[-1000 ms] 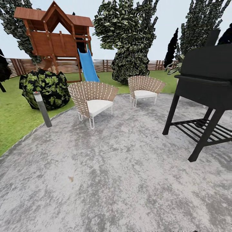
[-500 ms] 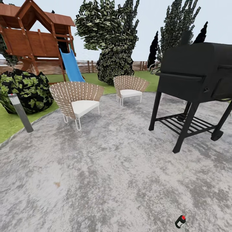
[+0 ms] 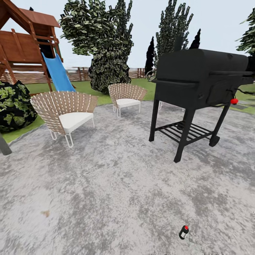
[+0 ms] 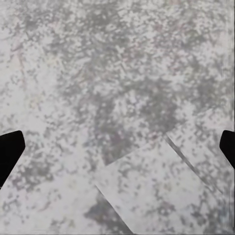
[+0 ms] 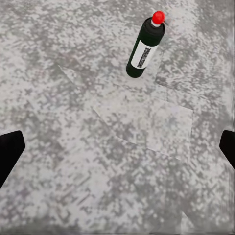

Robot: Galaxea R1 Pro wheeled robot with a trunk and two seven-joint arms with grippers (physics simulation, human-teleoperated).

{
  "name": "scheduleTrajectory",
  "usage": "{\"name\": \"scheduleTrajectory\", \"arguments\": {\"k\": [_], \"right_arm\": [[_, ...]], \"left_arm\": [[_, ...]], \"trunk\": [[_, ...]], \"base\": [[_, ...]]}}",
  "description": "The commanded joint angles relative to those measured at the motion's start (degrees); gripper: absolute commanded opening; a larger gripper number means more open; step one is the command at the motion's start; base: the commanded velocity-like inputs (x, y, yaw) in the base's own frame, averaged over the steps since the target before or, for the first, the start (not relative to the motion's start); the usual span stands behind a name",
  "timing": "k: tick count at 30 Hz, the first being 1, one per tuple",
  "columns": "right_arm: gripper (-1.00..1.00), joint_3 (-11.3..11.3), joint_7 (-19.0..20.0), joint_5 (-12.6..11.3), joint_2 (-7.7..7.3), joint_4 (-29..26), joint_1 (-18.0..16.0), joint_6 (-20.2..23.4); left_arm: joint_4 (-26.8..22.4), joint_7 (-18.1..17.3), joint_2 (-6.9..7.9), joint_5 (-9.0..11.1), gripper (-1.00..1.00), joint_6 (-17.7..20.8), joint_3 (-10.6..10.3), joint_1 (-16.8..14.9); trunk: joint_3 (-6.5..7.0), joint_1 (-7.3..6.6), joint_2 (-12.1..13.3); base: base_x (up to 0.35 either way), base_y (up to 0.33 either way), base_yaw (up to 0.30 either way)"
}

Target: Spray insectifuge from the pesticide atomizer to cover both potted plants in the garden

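Biggest thing here is the grey stone patio (image 3: 117, 191), and I'll place everything off the black grill (image 3: 198, 78) standing on it. Beyond the grill are tall trees (image 3: 102, 42) and a strip of the garden (image 3: 81, 86) lawn with the wooden fence; off to the grill's left side sit a wooden play set with a blue slide (image 3: 56, 72), a dark leafy shrub (image 3: 12, 106) and two woven chairs, the nearer one (image 3: 65, 113) and a second (image 3: 125, 97) closer to the grill.

The pesticide atomizer (image 3: 183, 232), a small black bottle with a red cap, is on the patio well in front of the grill, close to the robot. From the right wrist camera it (image 5: 145, 44) looks upright, standing on the stone.

Progress-wise I'd say nothing's done yet: bottle not picked up, no little grey pots anywhere, so grab, find plants, spray is all still left.

Both wrist cams look down at the paving. The right pincer (image 5: 117, 147) is spread wide with nothing in it, the bottle ahead of it; the left pincer (image 4: 117, 147) is wide apart too, holding nothing
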Motion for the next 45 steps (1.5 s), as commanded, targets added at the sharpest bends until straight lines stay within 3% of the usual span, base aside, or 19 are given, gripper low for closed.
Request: {"name": "scheduleTrajectory", "arguments": {"k": [1,11,22,45], "right_arm": [[1.0,0.0,-0.2,0.2,0.0,0.1,0.0,-0.1],[1.0,0.0,-0.2,0.2,0.0,0.1,0.0,-0.1],[1.0,0.1,-0.1,0.2,0.0,0.1,0.0,-0.1],[1.0,0.1,-0.1,0.2,0.0,0.1,0.0,-0.1]], "left_arm": [[0.0,-0.1,0.0,0.1,1.0,-0.2,0.1,0.0],[0.0,-0.1,0.01,0.2,1.0,-0.2,0.1,0.0],[0.0,-0.1,0.01,0.1,1.0,-0.2,0.0,0.0],[0.0,-0.1,0.01,0.1,1.0,-0.2,0.0,0.0]], "trunk": [[-0.03,-0.01,0.0],[0.17,-0.01,0.0],[0.28,-0.01,0.0],[1.32,-0.01,0.0]], "base": [[0.032,0.087,-0.29],[0.08,0.26,-0.278],[0.085,0.279,-0.074],[0.028,0.027,-0.226]]}}
